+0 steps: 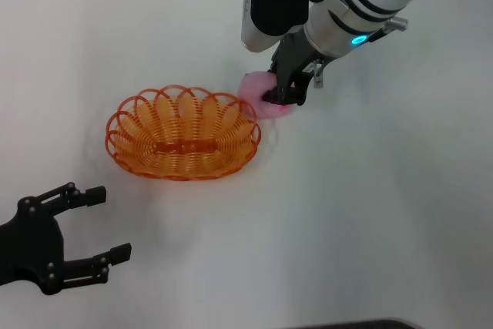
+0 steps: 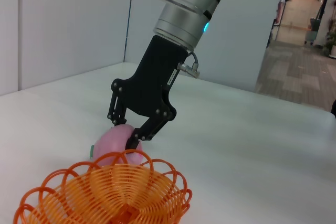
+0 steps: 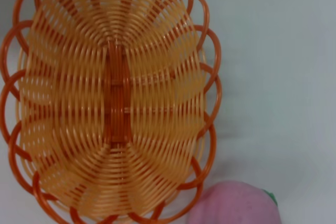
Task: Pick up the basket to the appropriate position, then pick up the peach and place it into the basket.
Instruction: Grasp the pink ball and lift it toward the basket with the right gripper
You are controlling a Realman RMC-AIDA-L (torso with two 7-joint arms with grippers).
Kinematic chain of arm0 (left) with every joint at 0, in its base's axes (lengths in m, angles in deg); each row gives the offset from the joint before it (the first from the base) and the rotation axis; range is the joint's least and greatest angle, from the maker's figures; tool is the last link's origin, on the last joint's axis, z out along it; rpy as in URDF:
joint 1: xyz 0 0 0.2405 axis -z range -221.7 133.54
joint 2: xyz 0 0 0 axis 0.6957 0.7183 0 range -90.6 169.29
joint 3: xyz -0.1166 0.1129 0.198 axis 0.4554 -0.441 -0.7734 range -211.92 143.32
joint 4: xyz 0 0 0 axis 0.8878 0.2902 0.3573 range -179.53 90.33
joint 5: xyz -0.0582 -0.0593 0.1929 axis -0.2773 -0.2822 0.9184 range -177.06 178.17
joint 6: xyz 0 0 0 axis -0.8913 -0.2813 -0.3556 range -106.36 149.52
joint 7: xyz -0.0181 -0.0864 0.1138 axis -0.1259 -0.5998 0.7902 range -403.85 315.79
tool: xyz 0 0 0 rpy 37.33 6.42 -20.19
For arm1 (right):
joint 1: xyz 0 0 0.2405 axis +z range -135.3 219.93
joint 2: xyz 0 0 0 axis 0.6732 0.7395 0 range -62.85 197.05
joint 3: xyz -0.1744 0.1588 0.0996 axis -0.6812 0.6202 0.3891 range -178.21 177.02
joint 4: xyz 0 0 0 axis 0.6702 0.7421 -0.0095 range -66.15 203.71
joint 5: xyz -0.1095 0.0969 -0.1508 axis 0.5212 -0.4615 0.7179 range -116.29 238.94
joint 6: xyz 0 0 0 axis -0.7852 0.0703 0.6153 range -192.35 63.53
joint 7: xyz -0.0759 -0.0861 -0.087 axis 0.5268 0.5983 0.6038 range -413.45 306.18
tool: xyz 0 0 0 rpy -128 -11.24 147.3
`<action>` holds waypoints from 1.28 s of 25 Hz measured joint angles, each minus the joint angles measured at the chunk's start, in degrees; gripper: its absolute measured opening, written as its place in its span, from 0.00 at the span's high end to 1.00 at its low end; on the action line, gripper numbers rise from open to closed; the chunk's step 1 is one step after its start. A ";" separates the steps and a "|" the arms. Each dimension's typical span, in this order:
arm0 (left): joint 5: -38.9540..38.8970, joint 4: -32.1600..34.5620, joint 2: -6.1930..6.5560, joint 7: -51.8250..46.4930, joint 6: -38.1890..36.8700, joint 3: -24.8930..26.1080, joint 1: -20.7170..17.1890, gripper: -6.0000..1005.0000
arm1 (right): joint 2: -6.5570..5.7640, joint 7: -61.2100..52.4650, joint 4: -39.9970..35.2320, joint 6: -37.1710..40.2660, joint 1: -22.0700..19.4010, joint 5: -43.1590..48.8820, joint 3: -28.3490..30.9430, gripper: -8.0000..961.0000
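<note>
The white desk (image 1: 370,213) carries everything, and the basket (image 1: 182,135) sits empty near its centre, long axis running nine to three o'clock in the head view. The right claw (image 1: 282,95) has its dark fingers closed around the peach (image 1: 260,102), which lies on the desk just beside the basket rim at about two o'clock from it; the left wrist view shows the fingers pinching the fruit's upper half. The left claw (image 1: 98,223) hangs spread open and holding nothing, at seven o'clock from the basket and well apart from it. The likely trouble is the grip: held high on a round, soft fruit, the peach could squirt out as it lifts. Carried too low toward the basket, it could also catch the scalloped rim and shove the light basket aside.
</note>
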 joint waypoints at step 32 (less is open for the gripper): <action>0.88 0.66 0.09 -0.26 -0.34 1.05 0.58 0.13 | -0.44 -3.29 -11.06 12.31 -3.39 4.88 6.40 0.77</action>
